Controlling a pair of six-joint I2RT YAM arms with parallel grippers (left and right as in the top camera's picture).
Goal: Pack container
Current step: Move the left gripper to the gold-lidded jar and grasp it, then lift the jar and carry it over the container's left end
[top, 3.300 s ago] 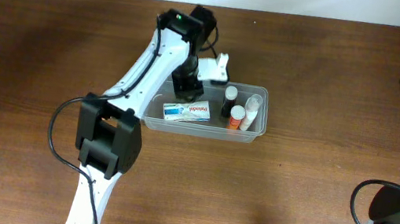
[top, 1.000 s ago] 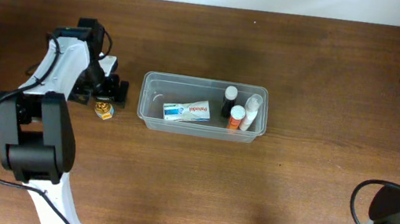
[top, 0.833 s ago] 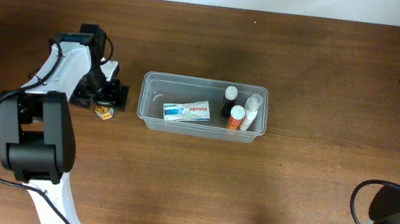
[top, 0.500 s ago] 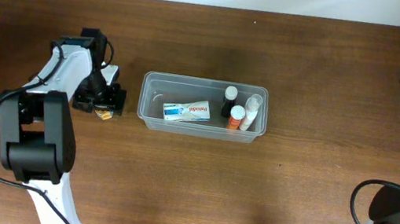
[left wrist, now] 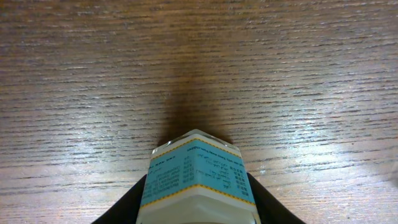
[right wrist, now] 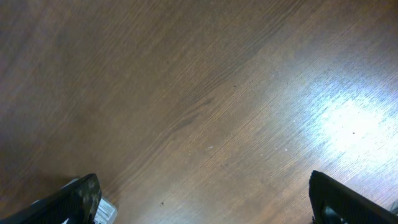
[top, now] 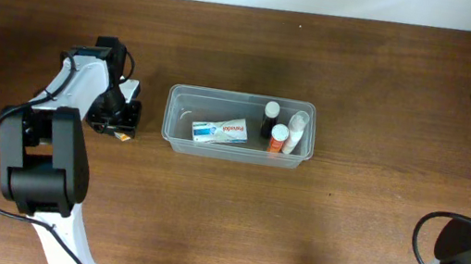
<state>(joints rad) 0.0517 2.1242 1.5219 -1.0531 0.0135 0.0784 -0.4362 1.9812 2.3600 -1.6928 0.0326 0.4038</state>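
Overhead, the clear container [top: 223, 93] sits mid-table [top: 341, 241], already holding a white and blue box [top: 220, 131] and three small bottles [top: 278, 138] grouped at its right end. Just outside its left wall, the left gripper [top: 116, 120] covers what is probably the next item to pack. Only the left wrist view shows it: a small bottle [left wrist: 198, 177] with a blue-and-yellow label, dark fingers [left wrist: 127, 202] pressed against both its sides. The right gripper [right wrist: 205, 208], well apart, hangs spread wide over bare wood.

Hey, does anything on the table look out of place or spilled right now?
Nothing looks spilled or damaged. One small bottle is outside the container, on the table to its left, between the fingers of the left gripper.
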